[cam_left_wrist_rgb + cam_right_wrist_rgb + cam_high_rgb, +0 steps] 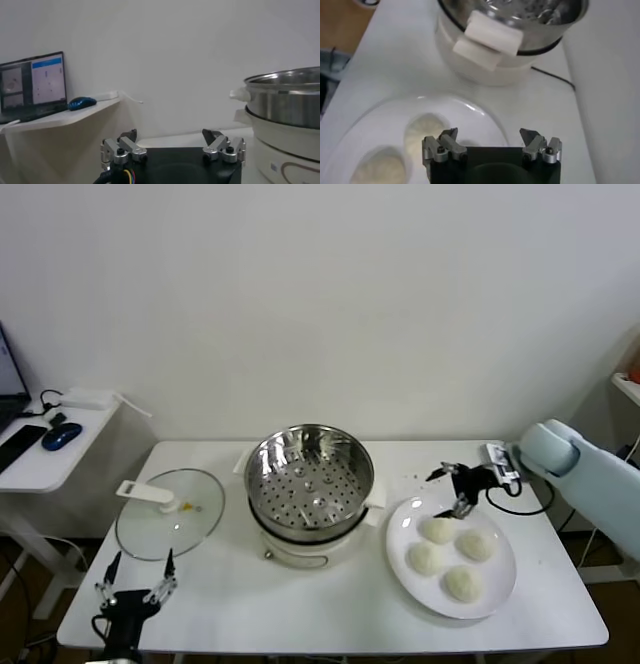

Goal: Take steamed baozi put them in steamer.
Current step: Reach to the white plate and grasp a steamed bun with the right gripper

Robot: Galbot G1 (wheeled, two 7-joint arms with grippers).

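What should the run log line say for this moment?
right gripper: jaws open, above plate rim near baozi | baozi: four on plate | steamer: empty | left gripper: open, idle at front table edge

Steamer (309, 480) mid-bench (330, 619). Lid (168, 513) left of steamer. Plate (497, 584) right of steamer, four baozi (454, 557) on it. Right gripper (452, 488) at plate's far edge.

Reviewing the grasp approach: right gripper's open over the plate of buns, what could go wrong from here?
1. The four off-white dough buns lie close together on the round white plate; the open right gripper could nudge a neighbour.
2. Soft dough may dent if squeezed.
3. The shiny perforated steel steamer has a raised rim that a carried bun could clip.
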